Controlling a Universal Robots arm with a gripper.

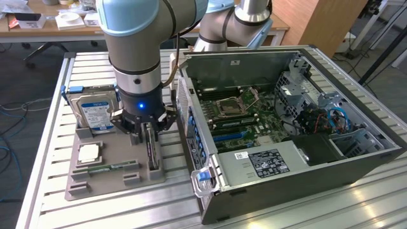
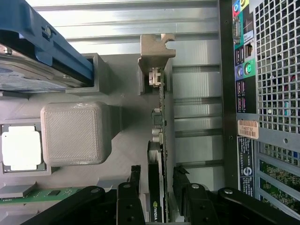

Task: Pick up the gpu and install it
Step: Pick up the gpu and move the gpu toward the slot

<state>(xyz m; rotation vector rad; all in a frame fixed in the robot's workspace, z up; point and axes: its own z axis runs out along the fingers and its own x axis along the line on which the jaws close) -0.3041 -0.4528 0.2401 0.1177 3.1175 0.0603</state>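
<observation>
Table (image 1: 45, 157): slatted metal top, carrying everything below.
Computer case (image 1: 356, 162): at the exterior view's right, side panel off, main board bare.
Arm (image 1: 137, 43): reaching straight down over the grey holder tray (image 1: 102, 183), just beside the case.
Hard drive (image 1: 95, 112): propped upright at the tray's far end, untouched.
Graphics card (image 2: 159, 122): standing on edge in its tray slot, nearest the case, not lifted.
Gripper (image 2: 157, 185): part open, one of the fingers (image 2: 134, 180) on each face of the card, gaps visible on both sides, nothing held.
Processor chip (image 1: 89, 152) and memory stick (image 1: 105, 168): flat in their tray pockets, apart from the gripper.
Step in hand: the pick-up, lined up but not grasped.
Grasp calls for, by judgement: an even squeeze on both flat faces, square to the card, avoiding a tilt in the slot.
</observation>
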